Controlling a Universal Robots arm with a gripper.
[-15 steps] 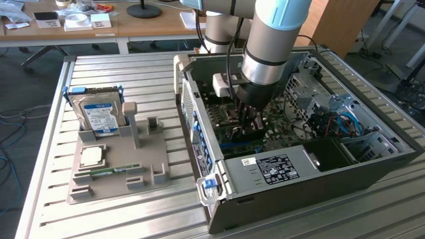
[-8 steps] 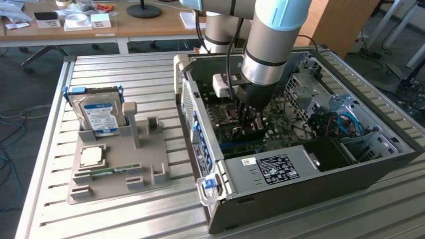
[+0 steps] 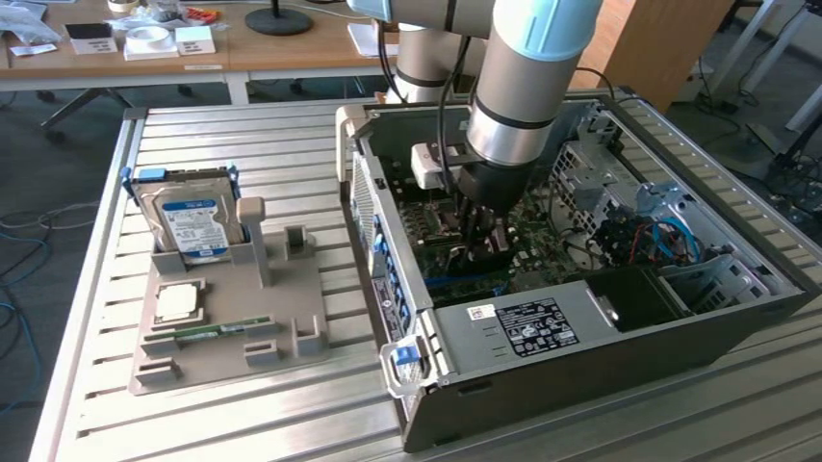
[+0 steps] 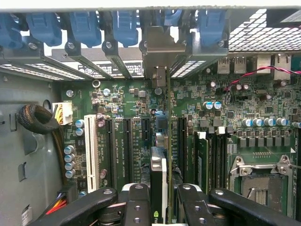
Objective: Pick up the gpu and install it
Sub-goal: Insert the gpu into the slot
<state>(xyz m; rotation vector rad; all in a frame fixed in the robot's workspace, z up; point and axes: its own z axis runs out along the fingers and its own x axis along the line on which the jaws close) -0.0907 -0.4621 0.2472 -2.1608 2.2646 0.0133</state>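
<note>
Exterior view, from where I stand: the grey robot arm [image 3: 514,106] reaches straight down into the open dark-grey computer case [image 3: 578,337], which lies on its side on the slatted metal counter [image 3: 231,414]. Its black pincer [image 3: 482,252] is low over the board. On the exterior view's left, a blue-labelled silver hard drive [image 3: 192,223] stands upright in a beige plastic holder [image 3: 231,332].

In the wrist view the black fingers [image 4: 136,207] are clamped on the thin black gpu card [image 4: 159,176]. The card is seen edge-on, upright above the green motherboard [image 4: 127,99] between the dark expansion slots. Its pale bracket end meets the case's rear slot openings. I cannot tell whether it is seated.
</note>
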